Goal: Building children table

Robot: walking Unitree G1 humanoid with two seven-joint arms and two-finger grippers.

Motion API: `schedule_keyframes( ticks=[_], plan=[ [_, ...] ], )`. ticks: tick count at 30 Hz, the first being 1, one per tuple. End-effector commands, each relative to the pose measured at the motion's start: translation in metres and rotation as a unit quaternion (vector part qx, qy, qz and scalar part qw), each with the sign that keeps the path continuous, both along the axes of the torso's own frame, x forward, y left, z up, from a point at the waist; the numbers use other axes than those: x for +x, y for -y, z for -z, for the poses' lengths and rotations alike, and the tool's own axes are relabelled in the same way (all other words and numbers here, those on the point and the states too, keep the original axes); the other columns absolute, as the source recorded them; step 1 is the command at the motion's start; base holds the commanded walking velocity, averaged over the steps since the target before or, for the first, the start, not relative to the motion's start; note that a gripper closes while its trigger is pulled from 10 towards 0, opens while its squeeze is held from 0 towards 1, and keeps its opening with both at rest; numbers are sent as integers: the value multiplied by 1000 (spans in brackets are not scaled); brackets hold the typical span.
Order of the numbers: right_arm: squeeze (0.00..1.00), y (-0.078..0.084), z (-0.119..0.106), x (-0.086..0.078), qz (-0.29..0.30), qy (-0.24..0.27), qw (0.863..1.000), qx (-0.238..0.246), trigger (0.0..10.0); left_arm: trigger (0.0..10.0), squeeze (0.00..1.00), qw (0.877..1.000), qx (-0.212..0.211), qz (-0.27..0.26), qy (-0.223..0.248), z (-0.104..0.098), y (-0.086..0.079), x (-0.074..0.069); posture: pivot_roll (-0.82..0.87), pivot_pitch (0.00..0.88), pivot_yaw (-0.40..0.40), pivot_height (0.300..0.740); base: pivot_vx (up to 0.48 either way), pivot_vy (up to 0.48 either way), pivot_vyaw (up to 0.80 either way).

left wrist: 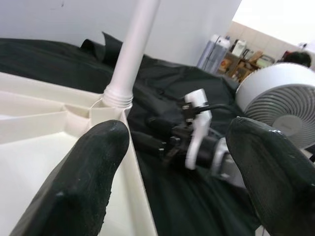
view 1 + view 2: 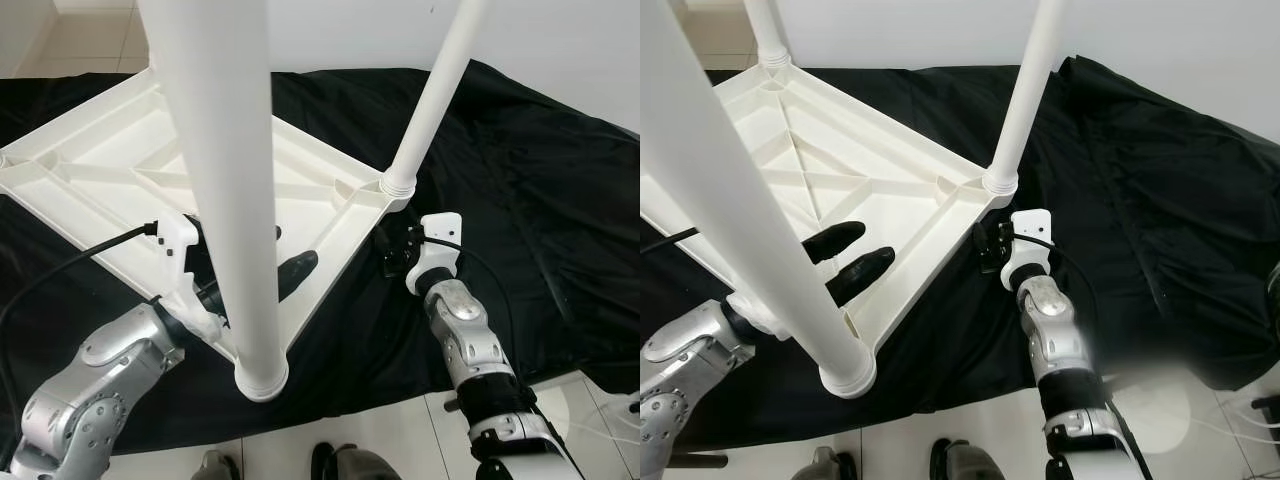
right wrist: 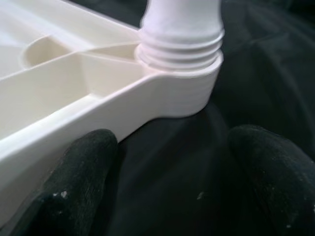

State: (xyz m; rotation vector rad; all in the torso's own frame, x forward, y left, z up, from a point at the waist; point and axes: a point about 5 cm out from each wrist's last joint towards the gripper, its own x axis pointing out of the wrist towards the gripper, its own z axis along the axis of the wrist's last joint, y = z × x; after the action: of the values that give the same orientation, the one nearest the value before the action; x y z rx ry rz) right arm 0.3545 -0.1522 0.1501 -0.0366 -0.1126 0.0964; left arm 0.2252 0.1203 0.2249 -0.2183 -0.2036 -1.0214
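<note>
A: Item one, nearest?

B: Near table leg (image 2: 235, 180), white, upright, screwed into the near corner of the upturned white tabletop (image 2: 790, 140), which lies underside-up on a black cloth (image 2: 520, 180).

A: Left gripper (image 2: 850, 255)?

B: Just beyond that leg, over the tabletop's near edge. Right eye view shows both black fingers held above a ribbed bay of the underside, parted, nothing between them; in the left eye view the leg hides most of them. Its wrist view looks across to the right gripper and a white fan (image 1: 280, 105).

A: Right gripper (image 2: 395, 250)?

B: On the cloth, just beside the right corner socket and its leg (image 2: 440, 95). Wrist view shows fingers spread wide, empty, the threaded collar (image 3: 179, 46) ahead.

A: Farthest?

B: A third leg (image 2: 760, 25) at the far corner, seen in the right eye view.
</note>
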Motion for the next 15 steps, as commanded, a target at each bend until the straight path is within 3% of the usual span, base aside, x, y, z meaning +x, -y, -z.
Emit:
schedule_keyframes(
  ticks=[1,8,11,15],
  plan=[
    [0,4,1,1,13,2,1000,-4,10000,10000,0,1000,3,28,2,0,9,-6,-11,179,-25,740,0,0,0],
    [0,8,-2,-15,-22,37,999,12,10000,10000,0,999,20,25,3,2,9,-7,3,182,-28,740,0,0,0],
    [0,15,-6,-46,-103,71,992,2,10000,10000,0,996,82,27,0,12,-12,-7,-9,188,-26,740,0,0,0],
    [0,17,-12,-62,-153,81,985,-6,10000,10000,0,991,123,45,-6,19,-24,-8,-23,191,-23,740,0,0,0]
  ],
)
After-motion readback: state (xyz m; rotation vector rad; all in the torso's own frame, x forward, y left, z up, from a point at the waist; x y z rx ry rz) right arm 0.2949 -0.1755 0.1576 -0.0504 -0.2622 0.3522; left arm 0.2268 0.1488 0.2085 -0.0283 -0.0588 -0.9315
